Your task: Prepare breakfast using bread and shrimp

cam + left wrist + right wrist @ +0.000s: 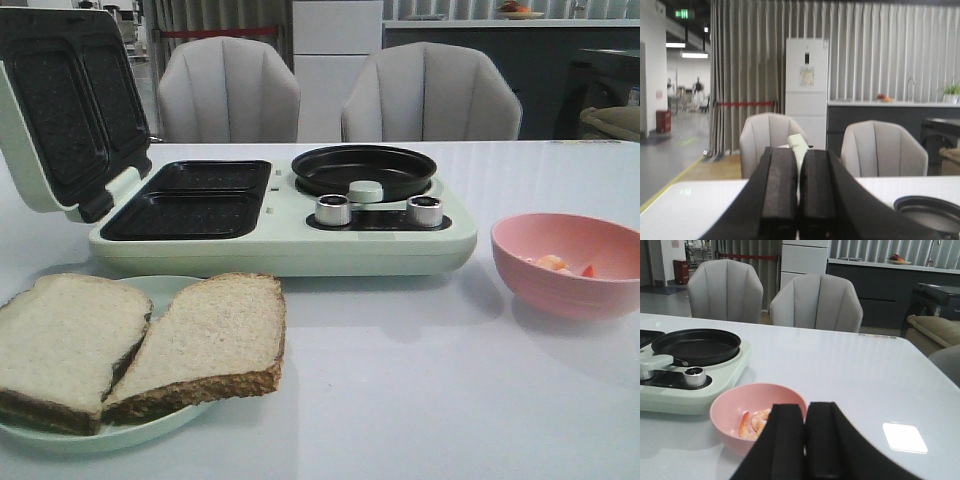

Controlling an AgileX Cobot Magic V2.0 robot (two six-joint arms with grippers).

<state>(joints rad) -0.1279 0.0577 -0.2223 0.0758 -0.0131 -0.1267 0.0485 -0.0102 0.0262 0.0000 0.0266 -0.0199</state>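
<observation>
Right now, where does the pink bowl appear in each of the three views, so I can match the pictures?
Front view: the pink bowl sits at the right edge, right of the cooker.
Left wrist view: not in it.
Right wrist view: low and left of centre, partly behind the right pincer.
Shared landmark: the round black pan.

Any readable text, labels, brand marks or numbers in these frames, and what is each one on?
No text can be read in any view.
Green exit sign near the ceiling: lit, but blurred.
Paper notice on the white fridge: too small to read.
Two knobs on the breakfast maker: no legible markings.
Bread and pink bowl: no print.
</observation>
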